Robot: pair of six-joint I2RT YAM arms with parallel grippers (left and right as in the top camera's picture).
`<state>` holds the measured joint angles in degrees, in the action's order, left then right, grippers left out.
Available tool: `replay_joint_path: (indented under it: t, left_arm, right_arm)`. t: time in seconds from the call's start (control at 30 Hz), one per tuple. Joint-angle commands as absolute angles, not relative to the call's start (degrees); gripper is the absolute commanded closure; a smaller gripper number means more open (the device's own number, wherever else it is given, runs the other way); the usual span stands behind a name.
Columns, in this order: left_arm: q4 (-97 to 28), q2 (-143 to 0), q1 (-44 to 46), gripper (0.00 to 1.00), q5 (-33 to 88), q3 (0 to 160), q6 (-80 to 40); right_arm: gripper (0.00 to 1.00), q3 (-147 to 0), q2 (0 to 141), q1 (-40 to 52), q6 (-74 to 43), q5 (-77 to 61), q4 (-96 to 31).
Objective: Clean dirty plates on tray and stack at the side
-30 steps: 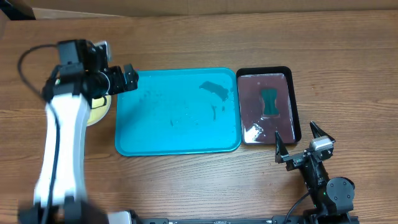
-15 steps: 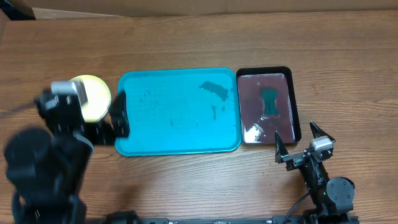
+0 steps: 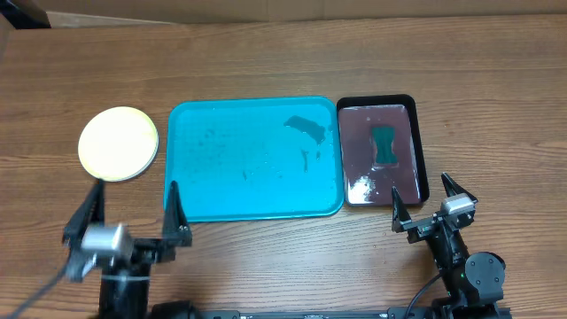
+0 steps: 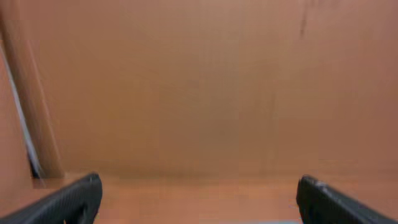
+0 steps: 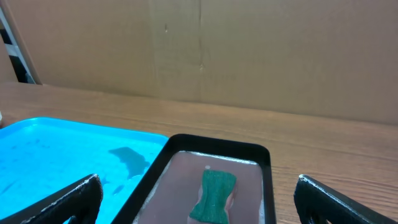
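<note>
As judged from above, appears essentially complete: plates (image 3: 119,143) stacked at left of frame, tray (image 3: 257,177) bare though smeared; left gripper (image 3: 134,185) and right gripper (image 3: 418,182) both released, empty.

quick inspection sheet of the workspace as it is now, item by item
surface: wooden table, bare wood around the trays
job's things: tray holds no plates and has dark smears on it; a pale yellow plate sits on the table to its left; whether others lie under it cannot be told
clutter: black tray right of the tray, with dark liquid and a green sponge in it
grippers: left gripper and right gripper both open and empty, at the near edge
cables: thin black cable at the right arm's base
surroundings: cardboard behind the table
</note>
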<state>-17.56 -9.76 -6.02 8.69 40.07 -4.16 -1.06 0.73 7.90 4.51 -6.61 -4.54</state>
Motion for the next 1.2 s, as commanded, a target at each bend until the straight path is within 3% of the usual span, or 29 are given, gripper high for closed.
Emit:
replay_joint_path:
  t: [0.0,0.23,0.33,0.83,1.17]
  left_arm:
    - [-8.9,-4.8,-6.0,0.0,7.5,33.4,-6.3]
    - [13.7,-0.2,-6.0,0.0,7.4,18.0,-13.1]
    - [17.6,-0.2,-6.0,0.0,6.8,13.5,-15.9]
    - [17.3,-0.2,-6.0,0.0,4.3,2.9,-19.7]
    - [5.4,-0.2,-6.0,0.0,5.1,0.3,-19.5]
  right_arm:
    - [0.0,-0.4,0.2,7.7,4.4,-6.1,-4.2]
    - [0.0,-0.4,0.2,7.7,4.4,-6.1,-4.2]
    - [0.0,-0.4,0.2,7.7,4.4,-6.1,-4.2]
    - [0.0,-0.4,0.2,7.7,4.4,-6.1,-4.2]
    - [0.0,-0.4,0.2,7.7,4.4,-6.1,-4.2]
